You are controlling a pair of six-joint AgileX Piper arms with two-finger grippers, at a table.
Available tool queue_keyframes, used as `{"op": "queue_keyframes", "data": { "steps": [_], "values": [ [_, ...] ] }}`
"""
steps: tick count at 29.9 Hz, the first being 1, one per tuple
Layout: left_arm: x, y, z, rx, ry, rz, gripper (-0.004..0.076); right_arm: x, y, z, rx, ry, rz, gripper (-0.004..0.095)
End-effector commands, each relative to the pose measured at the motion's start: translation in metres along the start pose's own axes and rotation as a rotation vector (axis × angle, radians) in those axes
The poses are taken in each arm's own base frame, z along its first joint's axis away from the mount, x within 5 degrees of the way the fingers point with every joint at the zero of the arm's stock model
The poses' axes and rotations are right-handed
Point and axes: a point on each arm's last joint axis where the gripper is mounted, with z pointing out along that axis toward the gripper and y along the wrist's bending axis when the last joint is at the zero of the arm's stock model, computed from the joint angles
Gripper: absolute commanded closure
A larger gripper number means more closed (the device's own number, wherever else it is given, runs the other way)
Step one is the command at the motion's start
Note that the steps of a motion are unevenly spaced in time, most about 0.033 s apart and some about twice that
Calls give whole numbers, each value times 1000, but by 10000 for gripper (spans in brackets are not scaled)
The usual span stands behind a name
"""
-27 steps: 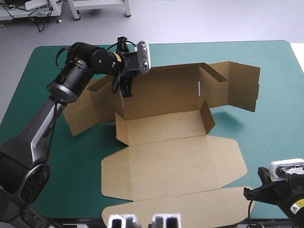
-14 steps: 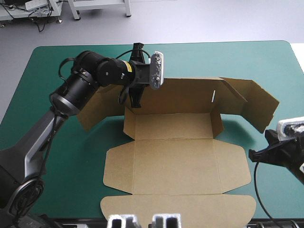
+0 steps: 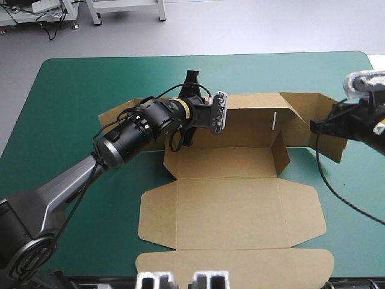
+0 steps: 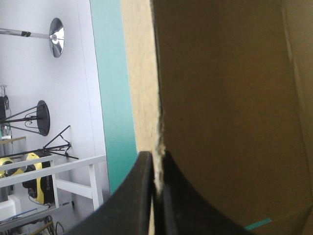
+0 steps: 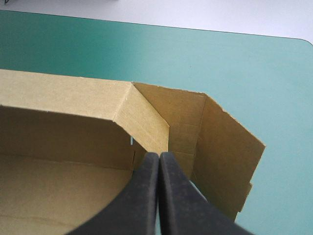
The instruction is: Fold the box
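The brown cardboard box (image 3: pixel 228 208) has its rear wall pinched by the left gripper (image 3: pixel 187 142). The right gripper (image 3: pixel 314 126), closed, has moved from 4 to 2 o'clock.

The left arm (image 3: pixel 78 174) comes from the near left side and stretches forward and to the right, with the wrist bent at its end. The left gripper (image 4: pixel 156 155) has its jaws almost together, and an edge of the box (image 4: pixel 220 98) is pinched between them. The right arm (image 3: pixel 361 123) enters from the right side. The right gripper (image 5: pixel 159 155) has its jaws pressed together into one point.
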Motion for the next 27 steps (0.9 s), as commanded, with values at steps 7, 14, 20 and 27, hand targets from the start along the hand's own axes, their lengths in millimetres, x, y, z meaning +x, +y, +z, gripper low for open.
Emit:
{"op": "queue_keyframes", "data": {
  "steps": [7,14,20,27],
  "values": [
    [0,-5,-14,-78,-30,-49,733,-63,-5,61,3,-5,-38,925],
    [-9,-5,-26,-87,-63,-86,733,-92,-9,118,-16,107,-79,925],
    [-18,-11,-30,-62,-73,-67,733,-104,-9,155,-56,194,-121,925],
    [-22,-13,-31,-53,-75,-57,733,-92,-28,189,-125,296,-43,925]
  ]
}}
